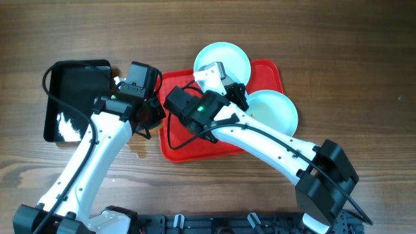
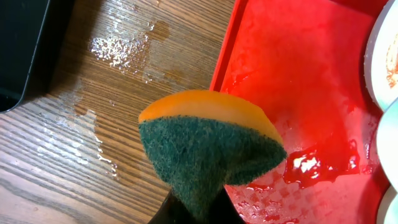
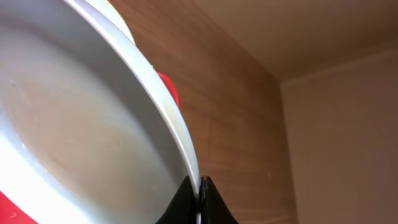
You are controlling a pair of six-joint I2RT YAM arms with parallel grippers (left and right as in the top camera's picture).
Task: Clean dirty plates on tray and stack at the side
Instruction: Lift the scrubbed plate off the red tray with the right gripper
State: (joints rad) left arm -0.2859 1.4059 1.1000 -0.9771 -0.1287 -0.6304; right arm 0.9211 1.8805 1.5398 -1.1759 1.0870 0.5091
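The red tray point(image 1: 188, 140) lies mid-table. One pale plate point(image 1: 224, 55) rests over its far edge. A second plate point(image 1: 276, 112) sits at its right side, and my right gripper point(image 1: 239, 95) is shut on the first plate's rim. In the right wrist view the jaws point(image 3: 200, 200) pinch the thin rim of the plate point(image 3: 74, 124), which is tilted. My left gripper point(image 1: 151, 116) hovers over the tray's left edge, shut on an orange sponge with a green scouring face point(image 2: 211, 149). The tray floor point(image 2: 292, 68) is wet, with a red puddle point(image 2: 323, 162).
A glossy black tray point(image 1: 75, 97) lies at the left. Water is spilled on the wooden table point(image 2: 118, 46) between it and the red tray. Plate edges point(image 2: 380, 62) show at the right of the left wrist view, one with a small orange smear.
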